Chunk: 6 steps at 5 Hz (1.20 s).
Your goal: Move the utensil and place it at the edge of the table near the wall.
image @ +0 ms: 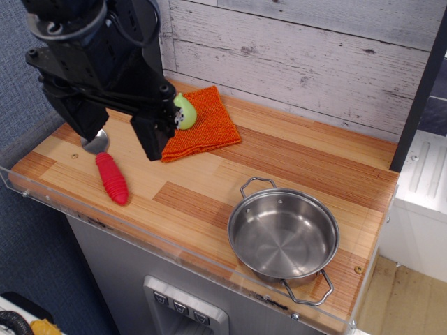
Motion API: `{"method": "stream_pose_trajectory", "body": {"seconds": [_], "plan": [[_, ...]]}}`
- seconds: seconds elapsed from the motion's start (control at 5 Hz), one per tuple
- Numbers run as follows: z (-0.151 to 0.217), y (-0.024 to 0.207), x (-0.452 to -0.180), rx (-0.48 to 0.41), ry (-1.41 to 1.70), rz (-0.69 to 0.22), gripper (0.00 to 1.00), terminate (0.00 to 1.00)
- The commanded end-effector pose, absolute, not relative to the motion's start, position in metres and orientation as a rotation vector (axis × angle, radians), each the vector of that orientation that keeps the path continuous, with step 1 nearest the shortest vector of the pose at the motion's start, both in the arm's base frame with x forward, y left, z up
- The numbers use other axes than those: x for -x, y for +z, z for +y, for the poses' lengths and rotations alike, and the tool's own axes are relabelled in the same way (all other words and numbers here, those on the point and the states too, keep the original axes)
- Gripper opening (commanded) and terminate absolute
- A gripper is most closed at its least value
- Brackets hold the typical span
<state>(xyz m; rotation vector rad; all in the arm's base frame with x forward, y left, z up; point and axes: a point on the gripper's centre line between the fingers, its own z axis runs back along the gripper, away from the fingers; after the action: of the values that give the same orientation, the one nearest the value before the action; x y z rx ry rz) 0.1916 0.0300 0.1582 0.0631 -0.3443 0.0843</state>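
The utensil, a shiny shallow steel pot with two wire loop handles, stands upright and empty at the front right of the wooden table, close to the acrylic rim. The whitewashed plank wall runs along the far edge. My black gripper hangs over the table's left part, far left of the pot and above it. Its jaws stand wide apart and hold nothing.
A red-handled metal spoon lies at the left under my gripper. An orange cloth lies at the back with a yellow-green toy pear on it. A blue panel closes the left side. A white unit stands at the right.
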Motion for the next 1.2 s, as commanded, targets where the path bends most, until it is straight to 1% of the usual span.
{"method": "stream_pose_trajectory", "body": {"seconds": [0.0,0.2,0.4,0.6,0.8,1.0], "plan": [[0.030,0.158,-0.192,-0.063,0.084,-0.344,1.00,0.00],[0.013,0.136,-0.202,-0.038,0.089,-0.309,1.00,0.00],[-0.005,0.117,-0.216,0.011,0.123,-0.316,1.00,0.00],[-0.021,0.094,-0.226,0.034,0.120,-0.281,1.00,0.00],[-0.023,0.070,-0.232,0.023,0.157,-0.250,1.00,0.00],[-0.024,0.055,-0.237,0.061,0.155,-0.261,1.00,0.00]]}}
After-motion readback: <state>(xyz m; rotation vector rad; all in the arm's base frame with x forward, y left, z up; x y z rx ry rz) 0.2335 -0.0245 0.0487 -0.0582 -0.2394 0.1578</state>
